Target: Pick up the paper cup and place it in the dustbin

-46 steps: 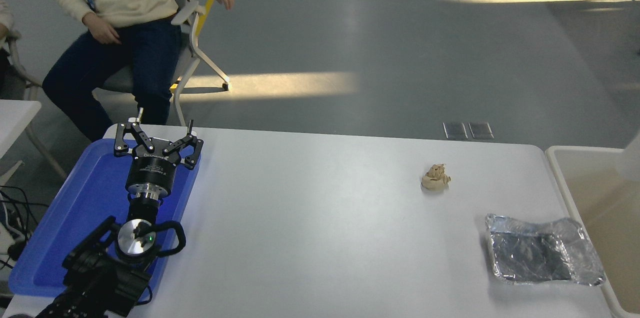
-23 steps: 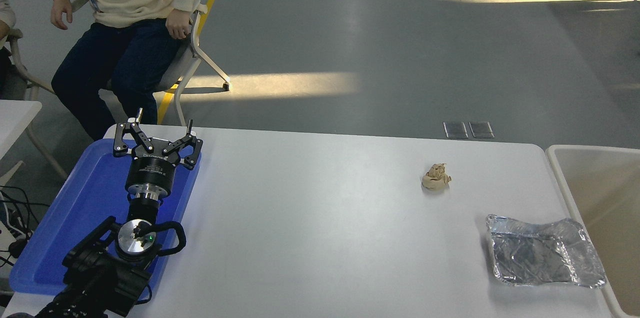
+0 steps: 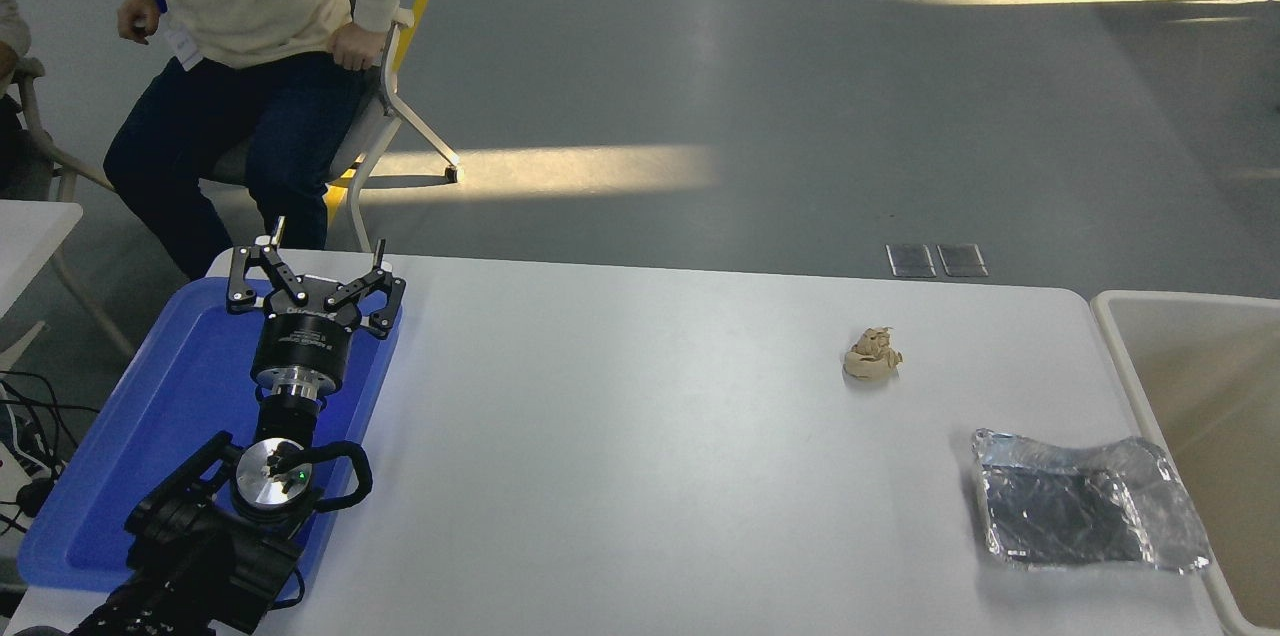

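Observation:
No paper cup shows on the table or in the visible part of the bin; it is hidden or out of view. The dustbin (image 3: 1113,328), beige with a thick white rim, stands off the table's right edge, partly cut off by the picture. My left gripper (image 3: 322,256) is parked at the lower left over the blue tray, open and empty. My right arm is out of view.
A crumpled tan paper wad (image 3: 872,356) lies right of centre. A crinkled silver foil tray (image 3: 1090,514) lies at the front right, next to the bin. A blue flat tray (image 3: 130,436) sits at the left. A person (image 3: 250,6) sits on a chair beyond the far left corner.
A pale shape above the bin at the right edge one second ago is gone from view. The seated person has shifted arms and legs. My left arm has not moved.

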Available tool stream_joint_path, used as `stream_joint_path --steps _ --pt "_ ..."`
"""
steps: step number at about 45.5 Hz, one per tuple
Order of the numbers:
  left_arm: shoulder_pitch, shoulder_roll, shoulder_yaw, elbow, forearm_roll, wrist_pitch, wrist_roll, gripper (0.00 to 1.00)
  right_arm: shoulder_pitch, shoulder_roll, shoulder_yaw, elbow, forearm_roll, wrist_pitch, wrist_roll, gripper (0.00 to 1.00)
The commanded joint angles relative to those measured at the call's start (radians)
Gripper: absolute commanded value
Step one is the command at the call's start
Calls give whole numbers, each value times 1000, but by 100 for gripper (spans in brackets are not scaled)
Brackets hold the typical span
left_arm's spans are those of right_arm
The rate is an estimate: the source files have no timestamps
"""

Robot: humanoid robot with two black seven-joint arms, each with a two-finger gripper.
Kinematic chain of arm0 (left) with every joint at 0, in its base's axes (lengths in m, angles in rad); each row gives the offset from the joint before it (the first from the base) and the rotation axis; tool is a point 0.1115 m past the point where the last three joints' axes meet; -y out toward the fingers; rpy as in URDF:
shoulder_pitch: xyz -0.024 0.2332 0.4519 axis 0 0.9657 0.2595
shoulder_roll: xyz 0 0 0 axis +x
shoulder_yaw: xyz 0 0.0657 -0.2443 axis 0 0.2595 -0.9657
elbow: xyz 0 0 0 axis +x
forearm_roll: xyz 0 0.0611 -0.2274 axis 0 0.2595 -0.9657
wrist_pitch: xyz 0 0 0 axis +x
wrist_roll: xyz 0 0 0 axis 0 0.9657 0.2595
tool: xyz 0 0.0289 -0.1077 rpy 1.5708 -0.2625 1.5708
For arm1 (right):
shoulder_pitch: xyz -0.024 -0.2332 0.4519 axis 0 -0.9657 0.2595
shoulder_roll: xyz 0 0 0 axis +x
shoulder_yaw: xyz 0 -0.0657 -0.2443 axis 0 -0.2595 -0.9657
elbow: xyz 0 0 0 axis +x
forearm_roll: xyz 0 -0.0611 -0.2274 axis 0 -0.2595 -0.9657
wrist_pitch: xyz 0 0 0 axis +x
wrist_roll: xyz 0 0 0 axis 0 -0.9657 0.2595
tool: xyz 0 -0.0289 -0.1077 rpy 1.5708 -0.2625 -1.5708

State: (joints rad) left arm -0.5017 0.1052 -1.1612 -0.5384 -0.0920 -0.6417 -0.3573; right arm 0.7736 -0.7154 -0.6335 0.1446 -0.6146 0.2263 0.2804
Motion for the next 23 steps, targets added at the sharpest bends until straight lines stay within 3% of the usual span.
stream_joint_path --steps 1,23 --pt "0 1 0 0 0 1 0 100 -137 97 9 -83 122 -79 -27 0" --pt "0 -1 0 0 0 1 0 100 -189 165 11 -91 205 -124 -38 0"
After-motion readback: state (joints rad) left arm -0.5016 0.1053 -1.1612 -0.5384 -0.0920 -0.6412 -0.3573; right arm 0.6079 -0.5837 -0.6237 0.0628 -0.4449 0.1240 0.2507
